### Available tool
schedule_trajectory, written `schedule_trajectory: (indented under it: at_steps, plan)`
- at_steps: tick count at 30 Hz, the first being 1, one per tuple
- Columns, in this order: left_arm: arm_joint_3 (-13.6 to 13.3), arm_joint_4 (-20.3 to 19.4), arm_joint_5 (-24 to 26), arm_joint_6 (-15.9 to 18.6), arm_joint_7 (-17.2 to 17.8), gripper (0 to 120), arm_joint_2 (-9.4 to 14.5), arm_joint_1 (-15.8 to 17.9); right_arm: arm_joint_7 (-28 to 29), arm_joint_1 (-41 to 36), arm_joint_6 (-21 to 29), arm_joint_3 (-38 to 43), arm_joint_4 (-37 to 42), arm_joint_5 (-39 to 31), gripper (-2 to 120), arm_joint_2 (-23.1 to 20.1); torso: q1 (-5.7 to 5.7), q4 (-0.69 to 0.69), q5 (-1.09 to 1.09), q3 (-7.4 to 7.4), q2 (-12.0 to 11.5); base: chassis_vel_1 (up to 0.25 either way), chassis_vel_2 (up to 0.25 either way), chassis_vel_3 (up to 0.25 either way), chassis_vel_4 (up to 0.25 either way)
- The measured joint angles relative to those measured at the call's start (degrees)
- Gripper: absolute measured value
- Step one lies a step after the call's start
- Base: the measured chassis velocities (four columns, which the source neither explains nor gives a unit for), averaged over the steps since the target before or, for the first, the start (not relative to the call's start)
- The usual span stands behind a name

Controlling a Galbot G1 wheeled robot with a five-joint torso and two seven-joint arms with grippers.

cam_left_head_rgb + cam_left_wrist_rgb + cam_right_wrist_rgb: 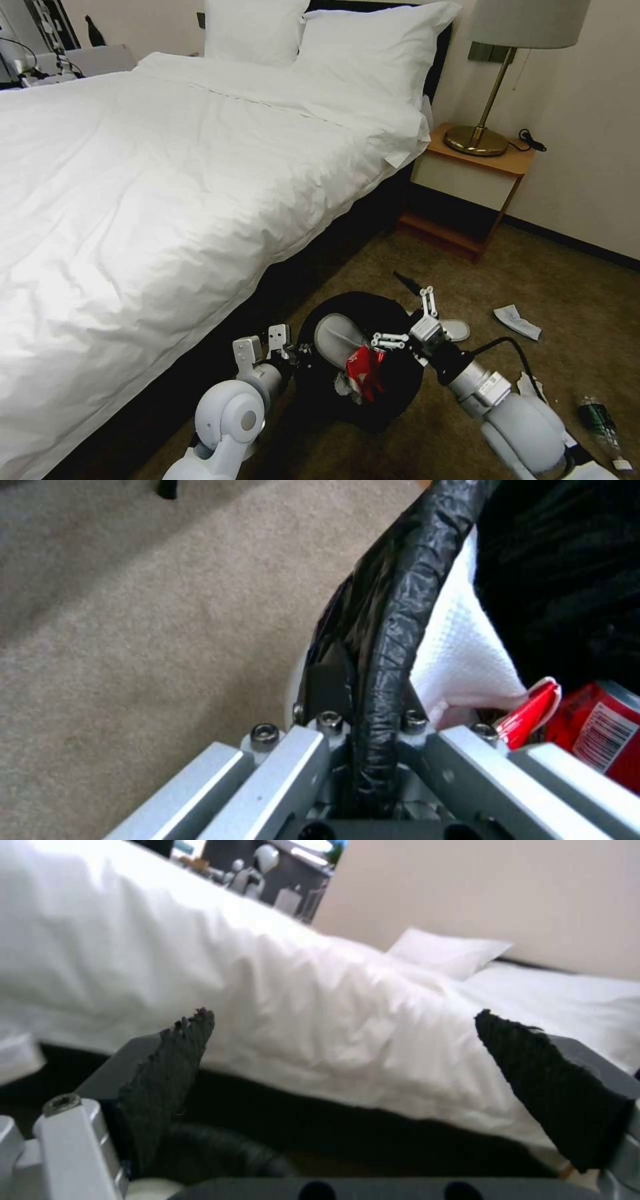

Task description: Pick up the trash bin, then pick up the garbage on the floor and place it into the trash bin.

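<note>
Left gripper (283, 343) jaws clamp the bin (393, 400) rim, slipper (337, 340) and can (363, 373) inside; right gripper (410, 320) jaws apart above. Tilting could spill contents.

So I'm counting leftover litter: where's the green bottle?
In the head view the bottle lies on the carpet at the robot's far right, beyond the right arm and well clear of the bin.

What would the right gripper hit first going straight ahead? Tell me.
Most likely the side of the bed. The right gripper has its jaws open and points at the white cover with nothing between, though depth is hard to judge.
</note>
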State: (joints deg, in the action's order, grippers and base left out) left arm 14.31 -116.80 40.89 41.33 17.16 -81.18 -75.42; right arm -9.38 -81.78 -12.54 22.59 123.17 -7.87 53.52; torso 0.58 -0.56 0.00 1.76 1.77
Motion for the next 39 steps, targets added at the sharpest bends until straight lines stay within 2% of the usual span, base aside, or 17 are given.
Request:
schedule_trajectory:
  at_steps: [5, 7, 9, 12, 13, 15, 16, 18, 19, 20, 22, 24, 25, 28, 31, 33, 39]
  plan:
    - [0.3, 0.1, -1.2, -0.9, -1.0, 0, 0.3, -0.1, 0.9, -0.8, 0.5, 3.5, 1.6, -0.5, 100, 0.3, 0.0, 0.0, -0.01, 0.0, 0.0, 0.0, 0.0, 0.0, 0.0]
    - [0.8, 0.5, -3.1, -3.3, -2.8, 0, 0.6, 0.0, 4.2, -2.4, 1.7, 7.1, 2.3, -0.5, 100, 1.9, 0.0, -0.01, 0.0, 0.0, 0.0, 0.0, 0.0, 0.0, 0.0]
    - [0.9, 0.6, -3.6, -4.1, -3.3, 0, 0.7, 0.0, 5.4, -2.8, 2.3, 8.0, 2.5, -0.6, 100, 2.5, 0.0, 0.0, 0.0, 0.0, 0.0, 0.0, 0.0, 0.0, 0.0]
    - [1.3, 0.8, -4.6, -7.0, -4.9, 0, 0.9, -0.3, 9.7, -4.9, 5.3, 11.1, 3.6, -0.6, 100, 6.6, 0.0, 0.0, -0.01, 0.0, 0.0, 0.0, 0.0, 0.0, 0.0]
    - [1.3, 0.8, -4.6, -7.0, -4.9, 0, 0.9, -0.3, 9.7, -4.9, 5.3, 11.1, 3.6, -0.6, 100, 6.6, 0.0, 0.0, -0.01, 0.0, 0.0, 0.0, 0.0, 0.0, 0.0]
    - [1.8, 0.8, -4.7, -9.3, -5.8, 0, 0.9, -0.5, 11.8, -6.5, 7.5, 12.4, 3.8, -0.4, 100, 11.0, 0.0, 0.0, 0.0, 0.0, 0.0, 0.0, 0.0, 0.0, 0.0]
    - [1.8, 0.8, -4.7, -9.3, -5.8, 0, 0.9, -0.5, 11.8, -6.5, 7.5, 12.4, 3.8, -0.4, 100, 11.0, 0.0, 0.0, 0.0, 0.0, 0.0, 0.0, 0.0, 0.0, 0.0]
    - [2.3, 0.8, -6.7, -12.2, -6.9, 0, 0.9, -0.9, 14.3, -8.2, 10.1, 13.3, 3.4, 0.3, 100, 16.6, 0.0, -0.01, 0.0, 0.0, 0.0, 0.0, 0.0, 0.0, 0.0]
    - [2.3, 0.8, -6.7, -12.2, -6.9, 0, 0.9, -0.9, 14.3, -8.2, 10.1, 13.3, 3.4, 0.3, 100, 16.6, 0.0, -0.01, 0.0, 0.0, 0.0, 0.0, 0.0, 0.0, 0.0]
    - [2.5, 1.0, -8.1, -14.1, -7.6, 0, 0.9, -1.1, 15.2, -8.9, 10.5, 13.5, 2.7, 0.7, 100, 18.7, 0.0, -0.01, -0.01, 0.0, 0.0, 0.0, 0.0, 0.0, 0.0]
    - [2.7, 1.3, -9.4, -15.5, -8.0, 0, 0.8, -1.2, 16.1, -9.2, 10.5, 13.6, 1.6, 0.9, 100, 20.6, 0.0, -0.01, -0.01, 0.0, 0.0, 0.0, 0.0, 0.0, 0.0]
    - [2.7, 2.0, -11.7, -18.7, -8.9, 0, 0.6, -1.7, 17.7, -9.7, 10.3, 13.3, -1.3, 1.5, 100, 24.4, 0.0, 0.0, -0.01, 0.0, 0.0, 0.0, 0.0, 0.0, 0.0]
    - [2.7, 2.0, -11.7, -18.7, -8.9, 0, 0.6, -1.7, 17.7, -9.7, 10.3, 13.3, -1.3, 1.5, 100, 24.4, 0.0, 0.0, -0.01, 0.0, 0.0, 0.0, 0.0, 0.0, 0.0]
    - [2.7, 2.1, -13.8, -20.8, -10.9, 0, 0.3, -2.6, 19.3, -9.9, 9.2, 12.3, -5.8, 1.6, 100, 28.3, 0.0, 0.0, -0.01, 0.0, 0.0, 0.0, 0.0, 0.0, 0.0]
    - [2.9, 2.0, -14.3, -21.2, -11.3, 0, 0.3, -2.8, 19.3, -9.9, 8.1, 12.2, -7.0, 1.9, 100, 28.9, 0.0, -0.01, -0.01, 0.0, 0.0, 0.0, 0.0, 0.0, 0.0]
    - [3.6, 1.8, -15.3, -21.6, -12.4, 0, 0.8, -3.3, 19.4, -9.8, 5.6, 12.1, -8.9, 3.5, 100, 30.4, 0.0, 0.0, -0.01, 0.0, 0.0, 0.0, 0.0, 0.0, 0.0]
    - [4.1, 1.9, -16.8, -22.3, -13.6, 0, 1.5, -3.9, 19.6, -10.4, 4.1, 12.3, -9.6, 5.8, 100, 31.7, 0.0, 0.0, -0.01, 0.0, 0.0, 0.0, 0.0, 0.0, 0.0]
